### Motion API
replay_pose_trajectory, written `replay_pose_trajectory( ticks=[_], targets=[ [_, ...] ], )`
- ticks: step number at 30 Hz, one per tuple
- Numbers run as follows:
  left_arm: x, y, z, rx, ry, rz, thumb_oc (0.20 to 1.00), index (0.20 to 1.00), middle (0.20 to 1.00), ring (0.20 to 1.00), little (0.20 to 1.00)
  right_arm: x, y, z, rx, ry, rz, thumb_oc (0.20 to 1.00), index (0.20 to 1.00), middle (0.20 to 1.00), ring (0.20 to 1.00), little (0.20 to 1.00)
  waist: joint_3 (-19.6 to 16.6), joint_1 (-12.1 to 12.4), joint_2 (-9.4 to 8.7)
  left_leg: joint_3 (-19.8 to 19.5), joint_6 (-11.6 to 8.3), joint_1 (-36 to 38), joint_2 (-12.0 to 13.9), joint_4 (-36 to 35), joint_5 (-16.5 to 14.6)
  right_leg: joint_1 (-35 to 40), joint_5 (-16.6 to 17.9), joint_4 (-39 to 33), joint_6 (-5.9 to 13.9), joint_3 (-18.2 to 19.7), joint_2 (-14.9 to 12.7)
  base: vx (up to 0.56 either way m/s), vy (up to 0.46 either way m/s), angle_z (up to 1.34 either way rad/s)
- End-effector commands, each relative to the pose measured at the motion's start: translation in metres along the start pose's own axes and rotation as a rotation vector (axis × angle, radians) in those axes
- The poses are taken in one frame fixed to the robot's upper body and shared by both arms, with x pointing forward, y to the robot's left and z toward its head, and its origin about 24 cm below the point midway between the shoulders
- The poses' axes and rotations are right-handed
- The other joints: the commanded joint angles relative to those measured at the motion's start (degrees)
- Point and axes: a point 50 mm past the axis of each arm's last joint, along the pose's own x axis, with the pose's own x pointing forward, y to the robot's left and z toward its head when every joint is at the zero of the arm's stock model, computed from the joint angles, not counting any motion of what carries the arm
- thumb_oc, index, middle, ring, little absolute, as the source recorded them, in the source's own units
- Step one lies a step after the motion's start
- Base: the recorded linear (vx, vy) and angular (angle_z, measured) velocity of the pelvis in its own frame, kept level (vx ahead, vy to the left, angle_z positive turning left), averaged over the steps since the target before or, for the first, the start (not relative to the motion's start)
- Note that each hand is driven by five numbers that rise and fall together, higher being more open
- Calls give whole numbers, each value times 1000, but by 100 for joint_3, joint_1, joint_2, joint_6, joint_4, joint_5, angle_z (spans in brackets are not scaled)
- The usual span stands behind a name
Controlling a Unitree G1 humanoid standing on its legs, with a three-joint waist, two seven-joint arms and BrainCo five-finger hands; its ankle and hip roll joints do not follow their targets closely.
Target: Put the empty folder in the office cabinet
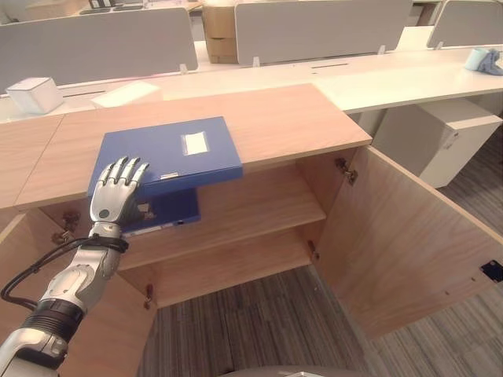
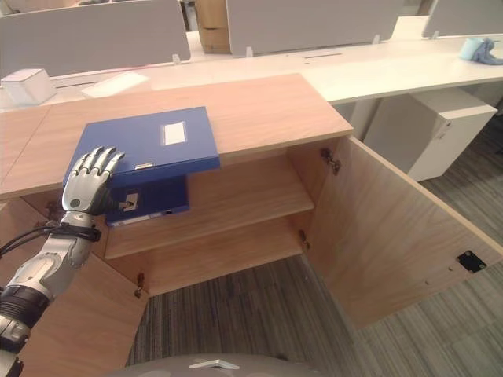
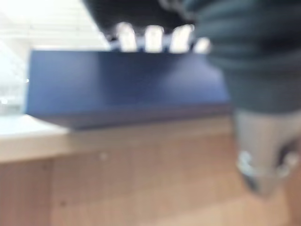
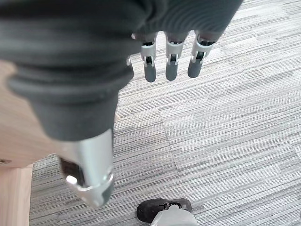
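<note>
Where the cabinet [image 1: 236, 133] stands open, two blue folders are seen. One folder [image 1: 169, 153] lies flat on the cabinet's wooden top, its near edge overhanging the front. A white label is fixed on its cover. The second folder [image 1: 169, 212] sits on the upper of two shelves [image 1: 251, 208] inside, directly below the first.

The left hand [image 1: 116, 192] is placed at the near left corner of the top folder, with its fingers [image 1: 126, 169] laid straight and spread on the cover; nothing is clamped.

The right hand [image 4: 169, 61] is seen in the right wrist view, hanging over grey carpet [image 4: 225, 122], its fingers relaxed and apart, with nothing held.

One cabinet door [image 1: 409, 236] is swung open to the right. Behind the cabinet, one white desk [image 1: 393, 78] carries one white box [image 1: 33, 94] at the far left.
</note>
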Motion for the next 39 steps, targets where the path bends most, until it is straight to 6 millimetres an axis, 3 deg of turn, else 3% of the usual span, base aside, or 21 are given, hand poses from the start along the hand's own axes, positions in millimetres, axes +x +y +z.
replay_pose_trajectory(
  ticks=[1,16,17,18,27,33,37,39],
  targets=[
    [32,45,-7,66,0,169,1000,1000,1000,1000,1000,2,-16,12,10,-12,-58,1000,1000,1000,1000,1000,19,-76,-31,14,-282,221,193,31,-828,100,-135,24,453,-82,-190,2,5,-10],
    [45,64,-9,110,-9,219,1000,1000,1000,1000,1000,2,-23,16,56,-31,-80,1000,1000,1000,1000,1000,121,-131,-52,56,-293,-16,216,31,-768,-148,-40,24,498,-51,-188,-9,3,-3],
    [45,65,-9,110,-11,222,677,677,677,677,677,2,-23,17,63,-34,-81,1000,1000,1000,1000,1000,130,-135,-54,58,-293,-60,218,31,-757,-189,-25,24,501,-44,-189,-71,11,-1],
    [47,68,-8,103,-17,232,200,200,200,200,200,2,-23,19,81,-39,-83,1000,1000,1000,1000,1000,145,-140,-65,70,-291,-118,220,31,-741,-245,-9,24,506,-36,-183,-64,10,-1],
    [47,69,-8,87,-17,238,200,200,200,200,200,2,-26,19,139,-41,-96,1000,1000,1000,1000,1000,204,-150,-103,91,-298,-255,237,31,-701,-374,38,24,526,-13,-184,-32,8,-3],
    [49,75,-7,77,-20,265,200,200,200,200,200,2,-29,32,190,-76,-109,1000,1000,1000,1000,1000,289,-130,-142,96,-304,-472,250,31,-625,-582,122,24,541,-19,-173,-88,4,0],
    [49,76,1,7,-33,286,200,200,200,200,200,2,-27,30,201,-67,-102,1000,1000,1000,1000,1000,213,-98,-174,93,-303,-388,244,31,-649,-501,109,24,539,-26,-177,-22,0,1],
    [52,92,18,-175,-63,394,200,200,200,200,200,2,-24,29,205,-54,-85,1000,1000,1000,1000,1000,18,-77,-207,73,-281,-153,211,31,-676,-259,97,24,506,-27,-202,32,5,-1]
  ],
)
